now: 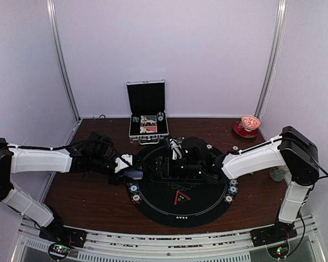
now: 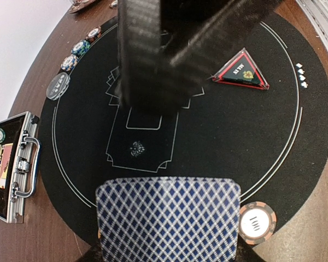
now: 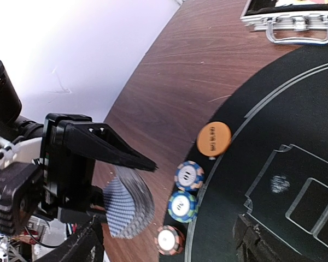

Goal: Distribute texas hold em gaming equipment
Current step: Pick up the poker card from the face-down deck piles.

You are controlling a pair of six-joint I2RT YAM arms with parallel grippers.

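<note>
Playing cards point(image 2: 168, 218) with a blue-and-white diamond back form a slightly fanned stack. They are clamped in the left gripper point(image 3: 126, 188) and held over the left rim of the round black mat point(image 2: 235, 142). From the left wrist, the stack fills the near foreground, backs up. Just beside its right corner an orange-striped poker chip point(image 2: 257, 222) lies flat at the mat's edge. The right wrist view shows that chip in a short row with a teal chip point(image 3: 183, 206) and a blue-striped chip point(image 3: 188, 176), close together. An orange button disc point(image 3: 214, 138) lies a little beyond them on the mat, just inside its rim.

Farther across the mat, white card outlines are printed near its middle. The right gripper point(image 2: 156, 93) hangs above them, its two black fingers spread wide with nothing between them. A red-edged triangular token point(image 2: 241, 71) lies flat on the mat, toward the arms' side. Along the mat's opposite rim, three more striped chips point(image 2: 81, 47) and a greyish disc point(image 2: 58, 86) lie in a curved row.

At the table's far edge the silver case point(image 1: 146, 98) stands open, black-lined lid upright and handle facing the mat. A few chips and cards lie inside. A red-and-white dish point(image 1: 249, 126) sits near the far right corner of the brown wooden table point(image 1: 87, 199), well apart from the case.
</note>
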